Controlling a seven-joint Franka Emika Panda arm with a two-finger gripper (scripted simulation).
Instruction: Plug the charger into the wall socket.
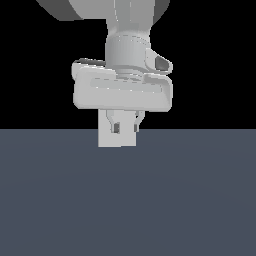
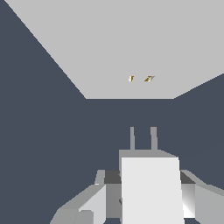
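Gripper (image 2: 151, 192) is clamped on the charger (image 2: 151, 188), prongs (image 2: 142, 138) aimed at the wall socket (image 2: 122, 48) but clear of it. Step: approach before insertion. Next: line prongs up with the two slots (image 2: 140, 78), then push straight in.

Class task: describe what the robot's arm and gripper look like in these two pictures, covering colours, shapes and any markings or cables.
The arm is pale grey and rounded, ending in a cylindrical wrist. Below it sits a wide, flat, light grey hand body with rounded corners. The gripper has two slim grey fingers with darker pads. A darker oval recess marks the wrist's side. No cables or lettering are visible.
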